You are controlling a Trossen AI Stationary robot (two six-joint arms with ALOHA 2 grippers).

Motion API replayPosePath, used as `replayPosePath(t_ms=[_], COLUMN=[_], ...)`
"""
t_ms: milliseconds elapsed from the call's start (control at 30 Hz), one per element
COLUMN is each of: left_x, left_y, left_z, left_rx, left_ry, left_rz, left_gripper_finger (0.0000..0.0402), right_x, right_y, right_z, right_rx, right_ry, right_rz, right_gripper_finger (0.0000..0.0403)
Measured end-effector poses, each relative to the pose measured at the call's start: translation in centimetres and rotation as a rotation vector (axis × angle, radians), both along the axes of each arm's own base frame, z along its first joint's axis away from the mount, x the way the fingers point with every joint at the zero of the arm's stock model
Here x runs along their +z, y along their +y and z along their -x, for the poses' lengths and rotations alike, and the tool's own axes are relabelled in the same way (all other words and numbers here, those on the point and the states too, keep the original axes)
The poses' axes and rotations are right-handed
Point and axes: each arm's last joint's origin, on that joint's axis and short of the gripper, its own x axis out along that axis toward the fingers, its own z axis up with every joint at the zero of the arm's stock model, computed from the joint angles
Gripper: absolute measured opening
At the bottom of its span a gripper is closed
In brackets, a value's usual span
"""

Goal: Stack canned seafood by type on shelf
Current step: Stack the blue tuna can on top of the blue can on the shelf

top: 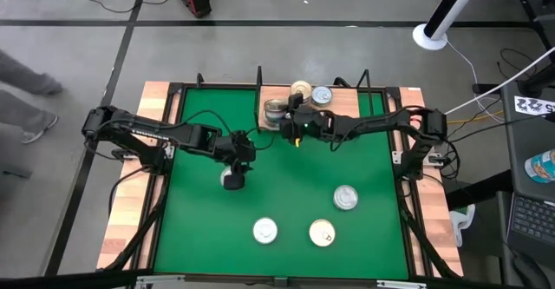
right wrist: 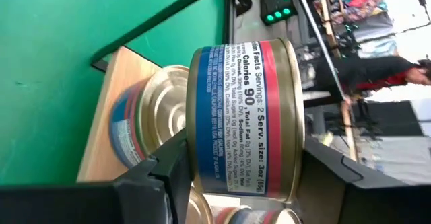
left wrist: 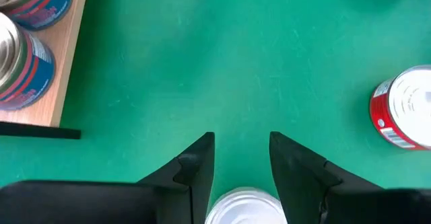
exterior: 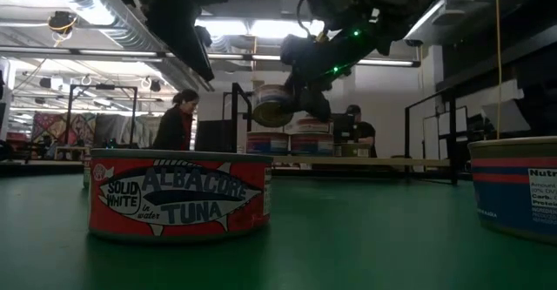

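Note:
My right gripper is shut on a tin with a blue-and-red label, held in the air at the shelf on the table's far edge. At least three tins stand on the shelf board, and in the right wrist view a gold-topped tin stands just behind the held one. My left gripper is open and points down at mid-table. A silver-topped tin stands on the green mat beneath it, showing between the finger roots. I cannot tell whether the fingers touch it. My right gripper pinches the tin between its two fingers, one on each flat end, with the label band facing the wrist. The fingers come from the table's right side, slanting slightly down. The tin is tipped on its edge and lifted clear above the tins on the shelf.
Three more tins stand on the mat's near half: a silver-topped one, a white-topped red tuna tin and a cream-topped one. Black wire posts rise at the shelf's corners. People stand in the room beyond the table.

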Motion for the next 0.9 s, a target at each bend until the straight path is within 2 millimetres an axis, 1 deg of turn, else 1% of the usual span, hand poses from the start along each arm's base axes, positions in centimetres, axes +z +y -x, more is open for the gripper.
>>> replayPosePath(t_ms=[167, 300, 467, 667, 800, 900], left_x=[0.2, 0.2, 0.3, 0.6, 0.5, 0.5], left_y=[0.0, 0.0, 0.0, -0.1, -0.1, -0.1], left_z=[-0.3, -0.4, -0.5, -0.8, -0.8, -0.8], left_rx=[0.000, 0.000, 0.000, 0.000, -0.001, -0.001], left_ry=[-0.037, -0.044, -0.060, -0.099, -0.095, -0.095], left_rz=[0.003, 0.003, 0.004, 0.007, 0.006, 0.006], left_gripper_finger=[0.0136, 0.0137, 0.0137, 0.0137, 0.0137, 0.0137], right_x=[0.0, 0.1, 0.2, -0.9, -2.0, -2.4], right_y=[-0.8, -1.1, -1.6, -2.6, -2.7, -2.8], right_z=[0.1, 0.1, 0.2, -0.4, -0.8, -1.0], right_rx=[0.030, 0.042, 0.071, 0.065, 0.065, 0.058], right_ry=[-0.008, -0.005, -0.008, -0.028, 0.000, 0.012], right_rz=[-0.025, 0.006, -0.006, 0.011, 0.057, 0.070], right_gripper_finger=[0.0196, 0.0196, 0.0196, 0.0196, 0.0196, 0.0196])
